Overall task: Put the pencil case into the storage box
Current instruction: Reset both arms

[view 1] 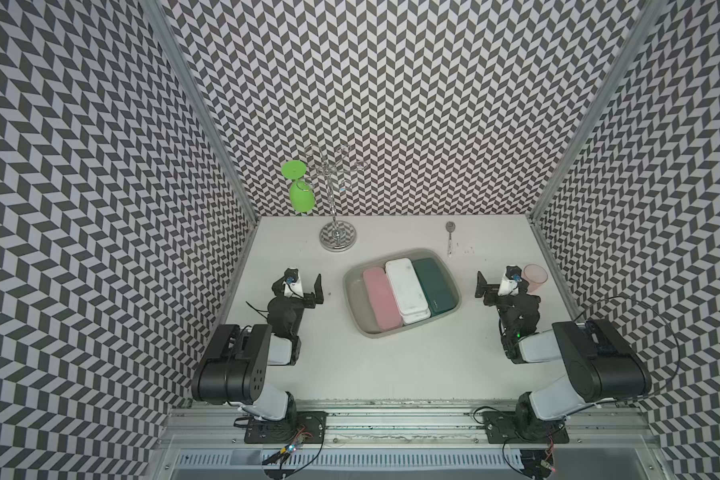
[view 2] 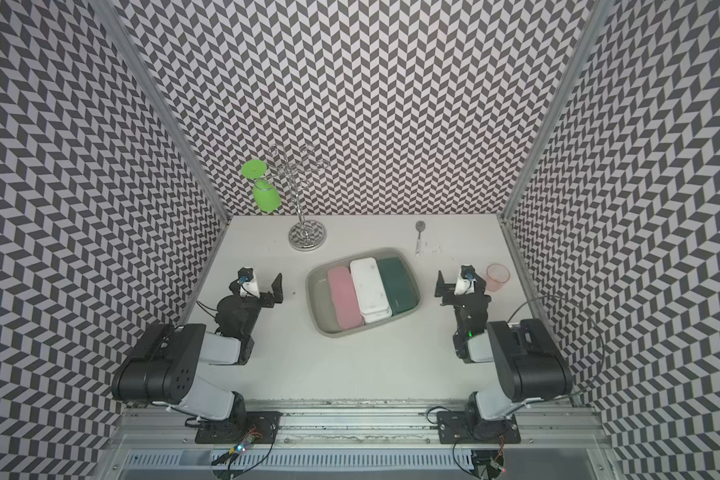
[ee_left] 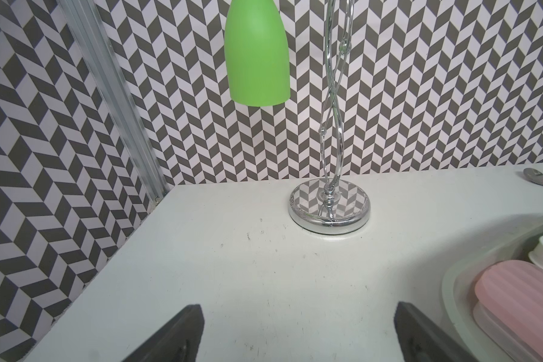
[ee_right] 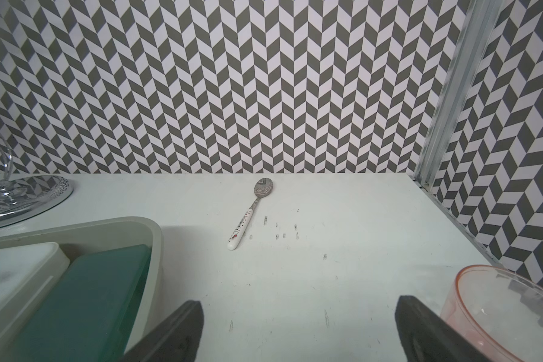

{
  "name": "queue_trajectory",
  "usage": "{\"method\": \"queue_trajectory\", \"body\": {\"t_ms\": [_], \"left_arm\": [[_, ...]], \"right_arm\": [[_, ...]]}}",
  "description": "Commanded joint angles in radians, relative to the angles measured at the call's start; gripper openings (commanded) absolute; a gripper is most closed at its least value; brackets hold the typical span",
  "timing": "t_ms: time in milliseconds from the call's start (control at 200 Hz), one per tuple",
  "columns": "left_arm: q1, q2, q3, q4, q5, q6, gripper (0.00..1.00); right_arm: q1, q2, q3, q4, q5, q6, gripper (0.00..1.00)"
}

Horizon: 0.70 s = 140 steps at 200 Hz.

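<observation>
The pink pencil case [view 1: 381, 297], white pencil case [view 1: 406, 289] and green pencil case [view 1: 433, 286] lie side by side inside the storage box [view 1: 347, 291], in the middle of the table [view 1: 391, 365]. Bare table lies all around the box. The left gripper [ee_left: 298, 308] hovers above the table beside the box, claw spread wide, holding nothing. The right gripper [ee_right: 298, 308] hovers the same way on the other side, just beside a pink cup [view 1: 535, 277].

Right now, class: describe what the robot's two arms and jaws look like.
The left arm and right arm share bulky black joint housings, pale grey links, thin black cables and flat dark jaws. A green light glows on the right arm.
</observation>
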Motion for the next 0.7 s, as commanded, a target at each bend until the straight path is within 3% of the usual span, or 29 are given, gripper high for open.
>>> {"method": "queue_trajectory", "body": {"t_ms": [0,696], "left_arm": [[0.007,0.006,0.009,0.015,0.009,-0.006,1.0],[0.007,0.006,0.009,0.014,0.01,-0.006,1.0]], "right_arm": [[-0.005,-0.01,0.007,0.037,-0.006,0.009,1.0],[-0.02,-0.014,0.013,0.019,-0.039,0.014,1.0]]}}
